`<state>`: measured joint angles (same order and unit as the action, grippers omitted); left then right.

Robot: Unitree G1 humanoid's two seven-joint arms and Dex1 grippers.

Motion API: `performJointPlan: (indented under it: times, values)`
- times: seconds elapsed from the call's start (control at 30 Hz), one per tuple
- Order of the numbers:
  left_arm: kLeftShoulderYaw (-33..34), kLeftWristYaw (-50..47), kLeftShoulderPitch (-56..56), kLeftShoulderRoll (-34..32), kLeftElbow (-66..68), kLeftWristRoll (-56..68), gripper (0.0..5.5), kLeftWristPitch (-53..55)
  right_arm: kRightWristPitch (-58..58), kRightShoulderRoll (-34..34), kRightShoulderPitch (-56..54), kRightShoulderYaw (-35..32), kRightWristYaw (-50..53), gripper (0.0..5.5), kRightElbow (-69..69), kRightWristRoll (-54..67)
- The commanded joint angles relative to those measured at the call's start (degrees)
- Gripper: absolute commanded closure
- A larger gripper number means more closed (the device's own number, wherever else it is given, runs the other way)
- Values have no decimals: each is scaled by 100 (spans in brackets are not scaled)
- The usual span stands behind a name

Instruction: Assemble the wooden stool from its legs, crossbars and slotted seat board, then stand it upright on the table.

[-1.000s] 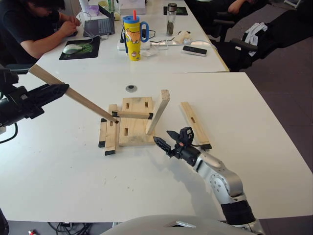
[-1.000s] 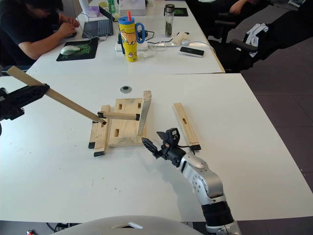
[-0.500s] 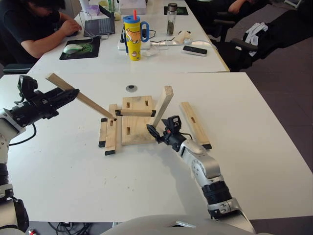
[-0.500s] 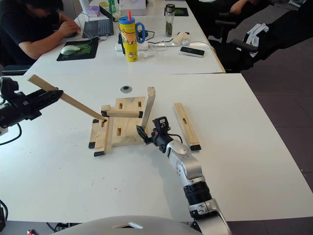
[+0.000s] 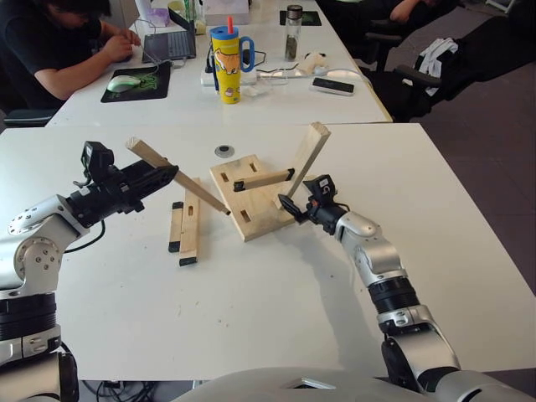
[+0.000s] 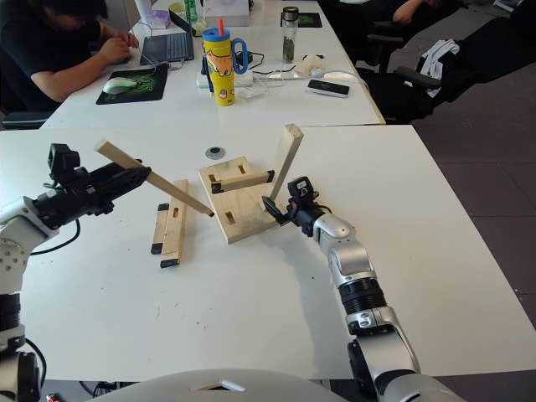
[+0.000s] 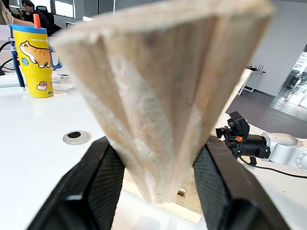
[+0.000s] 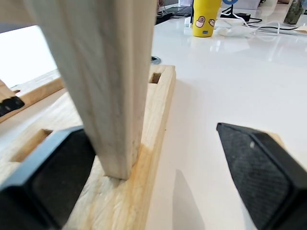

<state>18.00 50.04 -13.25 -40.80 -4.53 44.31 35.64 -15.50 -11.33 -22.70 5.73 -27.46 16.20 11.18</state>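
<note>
Seat board point(image 5: 249, 201) flat on table point(image 5: 251, 293). One leg point(image 5: 306, 159) standing in slot at board's right edge, crossbar point(image 5: 262, 178) off it; right gripper point(image 5: 291, 206) fingers spread astride leg's foot. Left of board, left gripper point(image 5: 157, 174) clamped on second leg point(image 5: 199, 192). More pieces point(image 5: 188, 230) lying left of board. Early days: most joints unmade.

no readable text, labels or numbers anywhere, yellow cup point(image 5: 226, 67) bears a cartoon cat picture
</note>
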Motion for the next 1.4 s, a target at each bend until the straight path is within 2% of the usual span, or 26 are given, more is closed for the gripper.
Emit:
performJointPlan:
  times: [0.03, 0.17, 0.3, 0.67, 0.97, 1.2, 1.4]
  values:
    - [-9, -130, -43, 59, -228, -34, 347, 8, -605, -81, 682, 42, -241, 114, -1008, 319]
    - [-30, -254, 13, 115, -557, 23, 347, 49, -1124, -49, 1601, 109, -247, 170, -2228, 651]
    - [-138, -331, 77, 234, -817, 17, 347, 76, -1170, 266, 1627, 224, -132, 224, -2400, 779]
    - [-1088, 7, -159, 389, -160, -892, 347, -540, -372, 1008, 846, 367, 83, 395, -624, 418]
    - [-1451, 583, -656, -40, 116, -1158, 347, -464, -416, 1079, 530, 268, 577, 546, 680, -9]
    - [-2173, 1003, -1817, -144, 401, -1602, 347, -147, -584, 1131, 634, 396, 796, 550, 837, -282]
    - [-2615, 891, -1770, 61, 204, -1897, 347, -17, -715, 1163, 659, 464, 757, 550, 941, -327]
